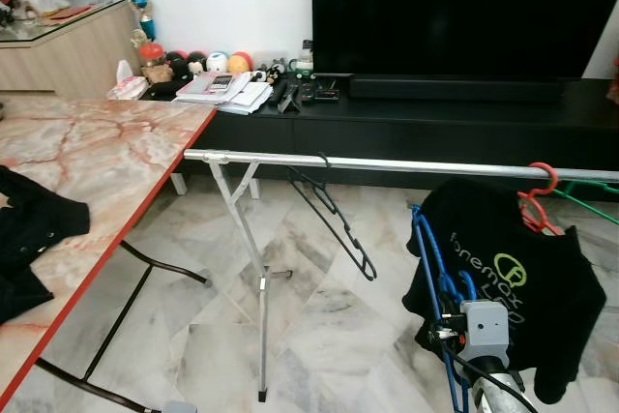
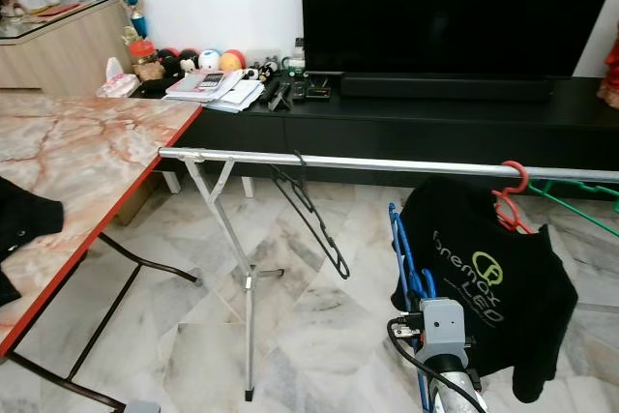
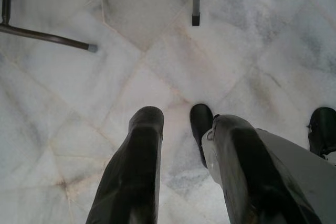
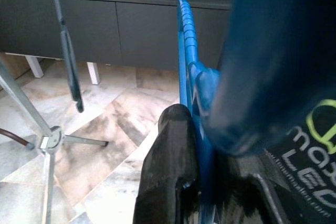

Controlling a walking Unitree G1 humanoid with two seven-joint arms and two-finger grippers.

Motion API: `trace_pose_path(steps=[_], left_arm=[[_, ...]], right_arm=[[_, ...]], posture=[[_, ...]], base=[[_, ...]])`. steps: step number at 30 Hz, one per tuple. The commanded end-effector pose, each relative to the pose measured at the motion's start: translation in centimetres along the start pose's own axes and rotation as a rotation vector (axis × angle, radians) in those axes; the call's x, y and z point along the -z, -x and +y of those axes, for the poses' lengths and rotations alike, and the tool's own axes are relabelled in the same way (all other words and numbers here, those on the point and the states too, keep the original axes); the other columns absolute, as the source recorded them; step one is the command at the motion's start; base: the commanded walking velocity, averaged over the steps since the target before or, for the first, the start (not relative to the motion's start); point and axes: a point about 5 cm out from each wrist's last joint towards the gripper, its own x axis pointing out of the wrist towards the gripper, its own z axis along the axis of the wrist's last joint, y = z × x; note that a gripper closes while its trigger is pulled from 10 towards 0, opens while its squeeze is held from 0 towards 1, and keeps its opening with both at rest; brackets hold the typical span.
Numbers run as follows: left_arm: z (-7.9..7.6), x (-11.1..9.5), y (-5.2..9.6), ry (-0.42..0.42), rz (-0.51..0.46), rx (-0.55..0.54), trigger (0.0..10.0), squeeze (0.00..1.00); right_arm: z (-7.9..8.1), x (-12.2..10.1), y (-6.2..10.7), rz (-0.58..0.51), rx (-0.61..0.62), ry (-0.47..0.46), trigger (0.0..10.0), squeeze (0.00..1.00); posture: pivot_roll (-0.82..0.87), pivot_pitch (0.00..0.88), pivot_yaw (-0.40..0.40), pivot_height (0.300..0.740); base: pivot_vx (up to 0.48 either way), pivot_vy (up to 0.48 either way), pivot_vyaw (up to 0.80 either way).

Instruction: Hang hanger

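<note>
While clamped, blue hanger [image 4: 187, 51] inside right gripper [image 4: 202, 182].

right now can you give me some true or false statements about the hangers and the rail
1. The right tool is shut on the blue plastic hanger. True.
2. The thin black hanger lies on the marble floor. False: it hangs from the silver metal rail.
3. The red plastic hanger carries a black printed t-shirt. True.
4. The blue hanger already hangs on the rail. False: it is below the rail, in the tool.
5. The left tool holds a garment. False: open, empty, above the floor.
</note>
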Motion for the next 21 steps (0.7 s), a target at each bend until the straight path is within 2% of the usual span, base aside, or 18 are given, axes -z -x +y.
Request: trace_pose_path(steps=[1,21], left_arm=[[0.1,0.52,0.11,0.016,0.018,-0.01,10.0,0.0],[-0.04,0.43,0.07,0.019,0.013,-0.009,10.0,0.0]], right_arm=[[-0.11,-0.34,-0.05,-0.011,0.01,-0.005,10.0,0.0],[0.75,-0.58,-0.41,-0.004,-0.012,-0.011,10.0,0.0]], posture=[[-0.02,0.0,0.027,0.74],[-0.01,0.0,0.022,0.74]], base=[[0.0,0.0,0.0],[0.281,0.0,0.0]])
